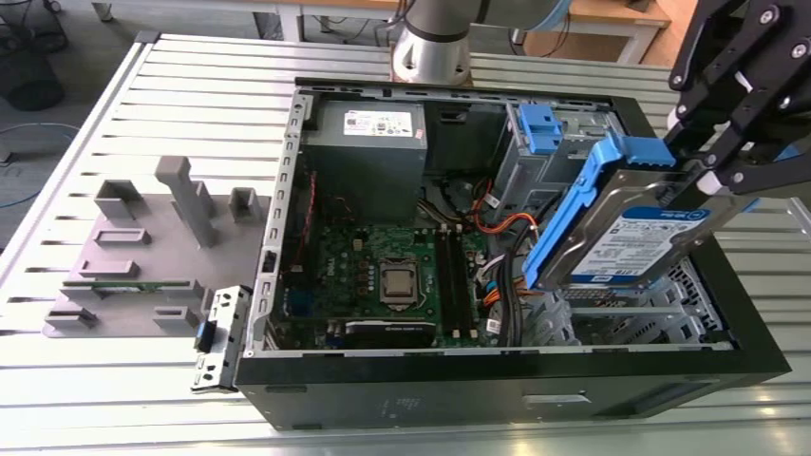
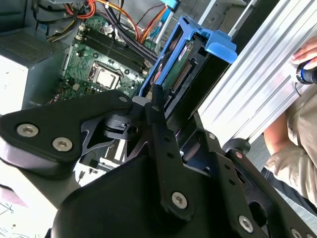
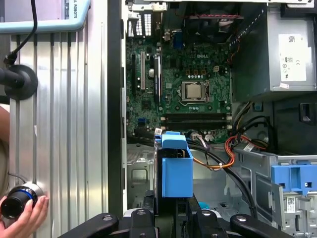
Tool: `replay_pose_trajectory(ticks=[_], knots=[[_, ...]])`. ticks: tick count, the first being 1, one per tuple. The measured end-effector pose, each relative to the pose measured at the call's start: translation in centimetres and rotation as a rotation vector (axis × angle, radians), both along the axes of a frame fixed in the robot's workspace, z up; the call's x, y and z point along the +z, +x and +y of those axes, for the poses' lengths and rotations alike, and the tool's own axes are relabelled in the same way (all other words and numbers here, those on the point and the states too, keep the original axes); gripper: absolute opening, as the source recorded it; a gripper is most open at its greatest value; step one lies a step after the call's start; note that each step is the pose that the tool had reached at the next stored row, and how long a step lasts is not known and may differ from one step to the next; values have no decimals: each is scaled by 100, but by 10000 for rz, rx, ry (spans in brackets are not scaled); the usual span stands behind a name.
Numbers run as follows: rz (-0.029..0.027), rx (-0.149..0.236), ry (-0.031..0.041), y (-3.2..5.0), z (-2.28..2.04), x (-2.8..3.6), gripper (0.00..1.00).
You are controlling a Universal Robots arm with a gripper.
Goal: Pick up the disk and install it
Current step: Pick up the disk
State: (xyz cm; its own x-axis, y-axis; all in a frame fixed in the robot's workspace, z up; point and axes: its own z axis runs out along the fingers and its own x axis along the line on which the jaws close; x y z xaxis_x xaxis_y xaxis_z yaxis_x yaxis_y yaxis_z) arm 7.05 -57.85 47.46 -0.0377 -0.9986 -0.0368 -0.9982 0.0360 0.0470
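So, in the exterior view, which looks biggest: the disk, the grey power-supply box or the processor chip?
1. disk, held up in the pincer, likely nearer the camera, so its lead is unsure
2. grey power-supply box
3. processor chip, clearly smallest

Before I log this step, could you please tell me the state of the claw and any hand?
Claw: shut on the disk, held tilted over the open computer case.
Person's hand: holding a small dark cylinder.
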Motion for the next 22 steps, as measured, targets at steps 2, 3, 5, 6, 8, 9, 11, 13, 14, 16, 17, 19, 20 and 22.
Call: replay_pose_trajectory(ticks=[2, 3, 5, 6, 8, 9, 11, 13, 14, 16, 17, 19, 20, 22], knots=[[2, 0, -1, 46, 0, -7, 35], [3, 0, 0, 71, 0, -12, 35], [6, 0, 0, 121, -1, -21, 35], [7, 0, 0, 145, -1, -26, 35], [8, 0, -1, 187, 0, -35, 35], [8, 0, 0, 204, 0, -41, 35], [9, 0, -2, 228, 0, -52, 35], [8, 0, 0, 249, -1, -66, 35], [8, 0, 0, 260, 0, -72, 35], [8, 0, -1, 286, -1, -82, 35], [8, 0, -2, 301, -1, -86, 35], [8, 0, -1, 326, 0, -94, 35], [8, 0, 0, 338, 0, -100, 35], [8, 0, -1, 360, 0, -112, 35]])
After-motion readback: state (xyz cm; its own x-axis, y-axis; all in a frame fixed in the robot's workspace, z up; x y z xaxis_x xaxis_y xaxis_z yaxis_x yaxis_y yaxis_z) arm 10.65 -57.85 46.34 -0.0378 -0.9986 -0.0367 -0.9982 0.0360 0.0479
